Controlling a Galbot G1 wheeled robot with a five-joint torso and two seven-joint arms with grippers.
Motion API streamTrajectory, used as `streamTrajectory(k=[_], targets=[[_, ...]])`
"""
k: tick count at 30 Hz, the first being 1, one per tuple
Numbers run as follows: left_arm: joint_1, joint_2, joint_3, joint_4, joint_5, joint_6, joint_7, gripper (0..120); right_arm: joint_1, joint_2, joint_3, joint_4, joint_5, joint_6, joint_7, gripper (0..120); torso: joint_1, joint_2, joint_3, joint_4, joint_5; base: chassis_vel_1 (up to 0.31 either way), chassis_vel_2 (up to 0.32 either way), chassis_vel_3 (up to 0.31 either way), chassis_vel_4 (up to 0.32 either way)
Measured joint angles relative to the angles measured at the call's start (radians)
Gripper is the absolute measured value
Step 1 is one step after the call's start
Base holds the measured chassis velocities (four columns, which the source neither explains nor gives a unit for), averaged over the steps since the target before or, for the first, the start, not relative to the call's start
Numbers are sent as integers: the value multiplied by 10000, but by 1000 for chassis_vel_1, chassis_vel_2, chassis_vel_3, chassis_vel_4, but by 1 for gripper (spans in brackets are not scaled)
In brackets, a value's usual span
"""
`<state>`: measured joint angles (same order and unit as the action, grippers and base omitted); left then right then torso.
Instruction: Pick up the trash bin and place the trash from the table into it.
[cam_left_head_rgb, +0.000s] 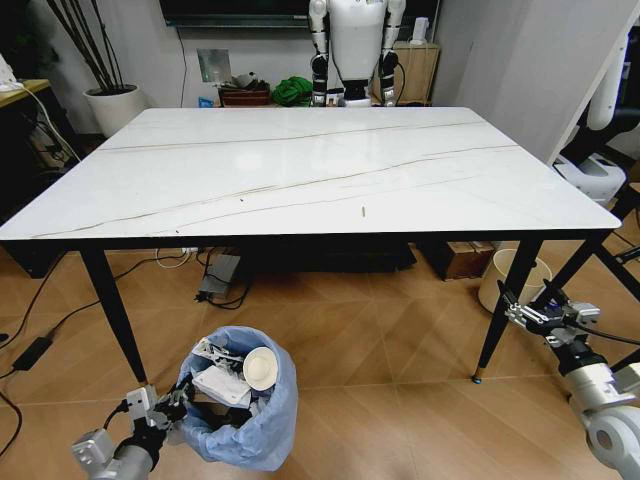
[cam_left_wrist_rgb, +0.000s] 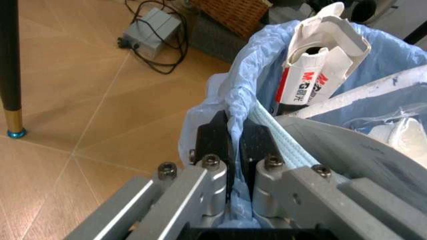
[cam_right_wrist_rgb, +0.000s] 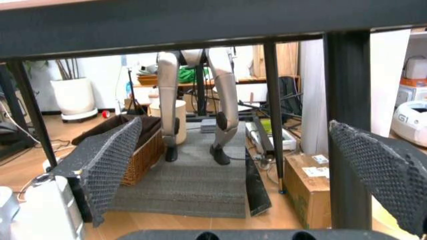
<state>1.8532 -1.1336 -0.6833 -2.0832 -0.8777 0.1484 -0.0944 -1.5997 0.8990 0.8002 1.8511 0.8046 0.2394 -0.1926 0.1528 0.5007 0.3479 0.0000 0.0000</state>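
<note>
Table (cam_left_head_rgb: 300, 170): lg rect. white marble-look top w/ thin grey veins, slim black legs; fills centre of head view, top bare but for a tiny speck near front edge.

Trash bin (cam_left_head_rgb: 250, 420): small round, lined w/ crinkled light-blue bag; stands on wood floor in front of table, near its front-left leg. Bag rim (cam_left_wrist_rgb: 247, 75) seen close in left wrist view.

Trash (cam_left_head_rgb: 225, 375): inside bin. White crumpled papers and wrappers, a paper cup (cam_left_head_rgb: 261, 368) lying on its side w/ mouth facing up-front. Left wrist view shows a white box w/ red "M&G" print (cam_left_wrist_rgb: 313, 65) sticking up out of bag.

Left gripper (cam_left_head_rgb: 172, 405): low, at bin's left side, touching it. Black fingers (cam_left_wrist_rgb: 215, 137) pinched narrow on bin rim, bag plastic caught betw. them.

Right gripper (cam_left_head_rgb: 515, 312): low, in front of table's right end, just beside front-right leg, well apart from bin. Spread wide, holding nothing; mesh-textured pads (cam_right_wrist_rgb: 110, 162) far apart in right wrist view, looking under table.

Cream bin (cam_left_head_rgb: 510, 280): on floor behind front-right leg.
</note>
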Motion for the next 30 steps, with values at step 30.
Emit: streamTrajectory(k=[30], targets=[[-271,-40,109,457,95,-14,25,0,0,0,0,0,0,0,0,100,-419,-1234,-814,0,0,0,0,0,0]])
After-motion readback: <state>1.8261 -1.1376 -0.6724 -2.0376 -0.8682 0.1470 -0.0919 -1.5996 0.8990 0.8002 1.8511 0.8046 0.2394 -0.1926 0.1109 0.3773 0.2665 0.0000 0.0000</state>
